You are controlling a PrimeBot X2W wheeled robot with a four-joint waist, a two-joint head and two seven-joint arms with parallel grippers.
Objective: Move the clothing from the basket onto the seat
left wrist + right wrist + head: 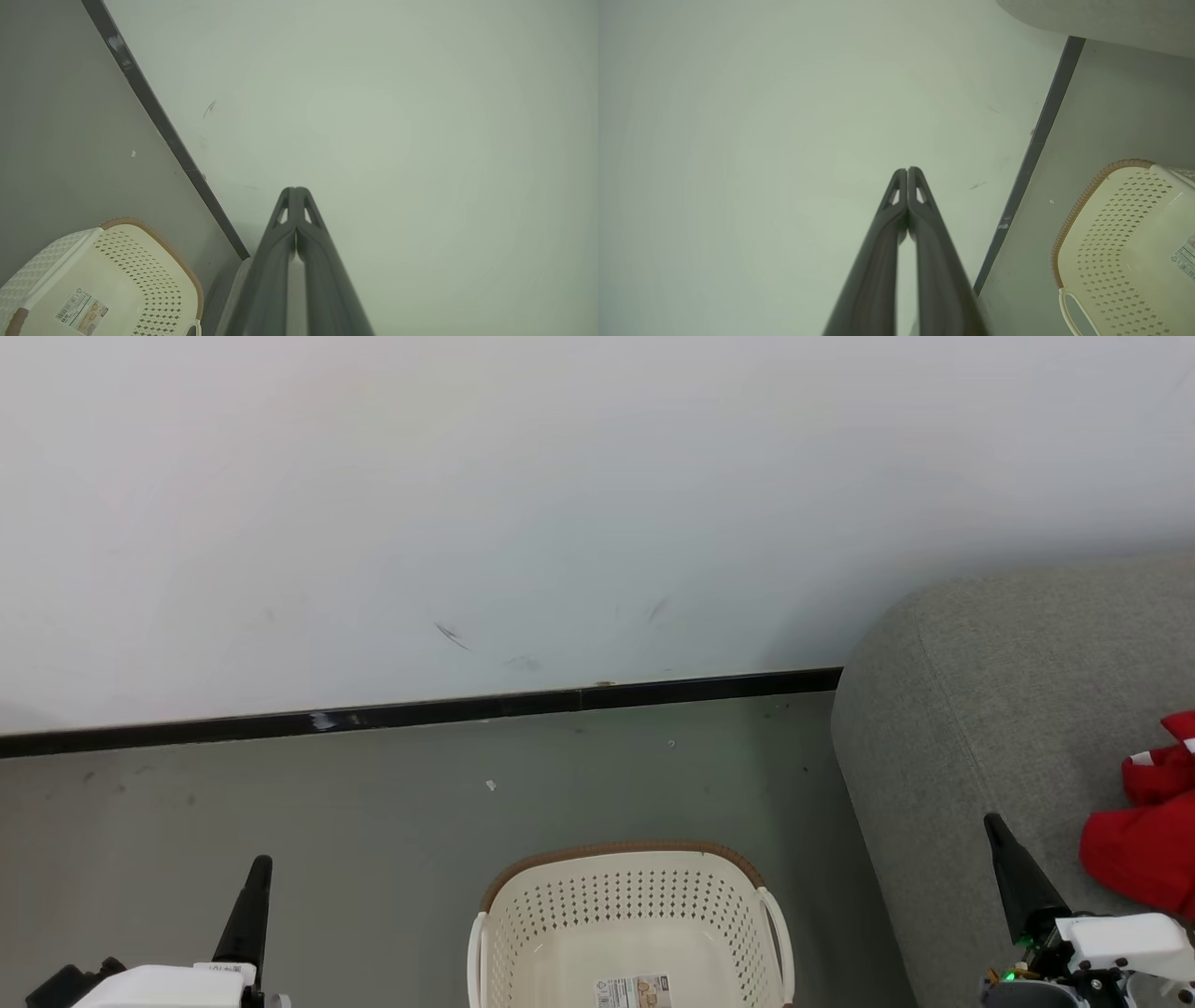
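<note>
A pale wall (pixel 560 476) meets a grey floor (pixel 280 803) at a dark skirting (pixel 420 714). The basket (pixel 635 896) stands on the floor between the arms, with a label (pixel 633 991) on its bottom. The clothing (pixel 1144 845) lies heaped on the seat (pixel 980 691), right of the basket. The left gripper (pixel 295 190) and the right gripper (pixel 907 170) both point at the wall, fingertips pressed together on nothing.
</note>
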